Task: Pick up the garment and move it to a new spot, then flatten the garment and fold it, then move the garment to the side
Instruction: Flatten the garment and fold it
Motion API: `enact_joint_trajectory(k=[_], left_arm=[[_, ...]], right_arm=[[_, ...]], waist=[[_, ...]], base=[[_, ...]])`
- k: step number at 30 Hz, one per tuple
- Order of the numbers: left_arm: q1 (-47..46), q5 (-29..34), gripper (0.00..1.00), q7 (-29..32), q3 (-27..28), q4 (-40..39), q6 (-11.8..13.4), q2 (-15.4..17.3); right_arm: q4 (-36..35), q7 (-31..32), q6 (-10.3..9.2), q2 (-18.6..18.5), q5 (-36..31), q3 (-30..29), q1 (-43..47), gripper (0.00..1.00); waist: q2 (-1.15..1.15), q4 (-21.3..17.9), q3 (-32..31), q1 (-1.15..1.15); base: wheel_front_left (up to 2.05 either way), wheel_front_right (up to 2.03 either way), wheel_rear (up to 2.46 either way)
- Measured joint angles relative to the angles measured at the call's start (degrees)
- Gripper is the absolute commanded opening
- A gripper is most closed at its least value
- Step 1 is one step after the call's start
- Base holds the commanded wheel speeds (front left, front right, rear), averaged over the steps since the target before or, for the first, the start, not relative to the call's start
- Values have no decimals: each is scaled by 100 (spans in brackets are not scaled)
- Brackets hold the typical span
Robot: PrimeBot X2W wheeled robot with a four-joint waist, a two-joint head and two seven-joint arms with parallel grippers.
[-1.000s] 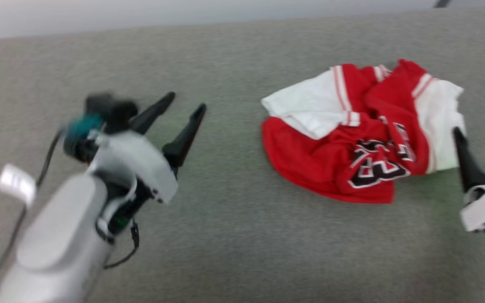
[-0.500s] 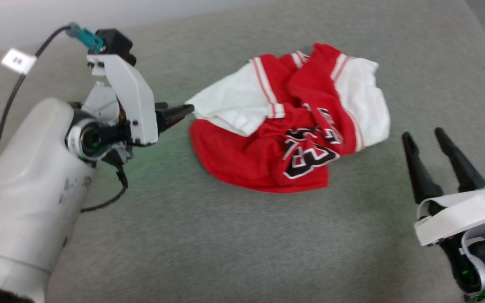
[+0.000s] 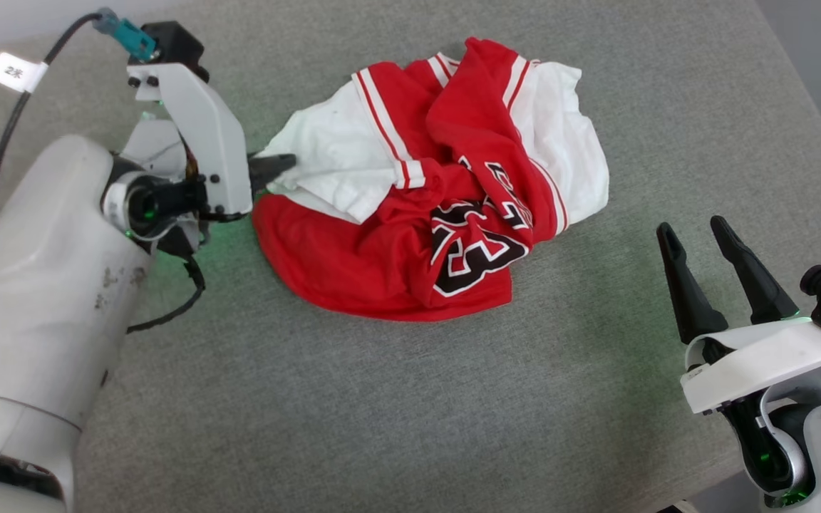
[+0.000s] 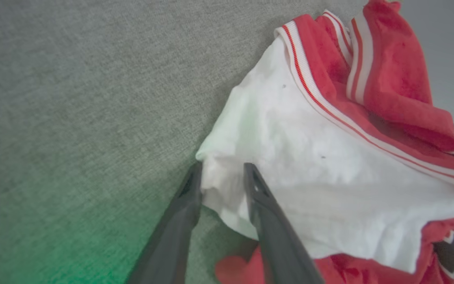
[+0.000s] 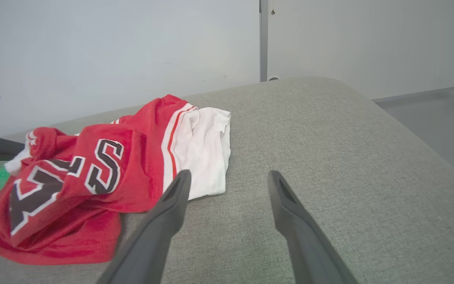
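The soft red jersey shirt with white sleeves (image 3: 410,192) lies crumpled on the fuzzy grey desk (image 3: 382,413); the left gripper (image 4: 222,177) has its jaws narrow around a white sleeve edge (the left wrist view shows this best); the right gripper (image 3: 695,239) waits beside it, jaws wide.

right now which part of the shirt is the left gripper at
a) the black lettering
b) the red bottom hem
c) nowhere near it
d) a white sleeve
d: the left gripper has its jaws on either side of a white sleeve edge of the garment.
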Motion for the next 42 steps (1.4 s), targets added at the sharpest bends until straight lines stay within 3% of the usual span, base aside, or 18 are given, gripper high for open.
enact_joint_trajectory(k=[5, 16, 22, 23, 24, 25, 29, 38, 42], left_arm=[[-3, -4, 0, -330, -167, -101, 0, 144], [-62, -38, 0, -754, -308, -8, 0, 1159], [34, 38, 0, -896, -563, 53, 0, 1256], [41, 30, 24, -982, -589, 48, 0, 1223], [42, 31, 95, -1123, -600, 36, 0, 1188], [42, 27, 100, -1258, -597, 37, 0, 1143], [113, 174, 100, -1997, -757, -208, 0, 1099], [1084, 495, 100, -4753, -804, -1010, -13, 931], [1679, 789, 100, -5503, -749, -1230, 208, 733]], right_arm=[[49, -32, 0, -20, 3, -22, -18, 100], [144, 7, 0, -78, 25, -85, 3, 100], [168, 118, 0, -164, 34, -45, 1, 100], [180, 170, 0, -207, 32, -11, -8, 100], [194, 226, 0, -260, 20, 36, -26, 100], [201, 290, 0, -314, 21, 101, -75, 100], [260, 693, 0, -621, 22, 434, -439, 100], [754, 2020, 0, -1416, 490, 888, -1521, 100], [1116, 2614, 0, -1612, 861, 989, -2013, 100]], waist=[[0, 114, -28, 0], [0, 459, -236, 0], [0, 600, -273, 0], [0, 624, -277, 0], [0, 653, -281, 0], [0, 685, -286, 0], [0, 860, -307, 0], [0, 1507, -346, 0], [0, 1853, -355, 0]], base=[[0, 0, 0], [0, 0, 0], [0, 0, 0], [0, 0, 0], [0, 0, 0], [0, 0, 0], [0, 0, 0], [0, 0, 0], [0, 0, 0]])
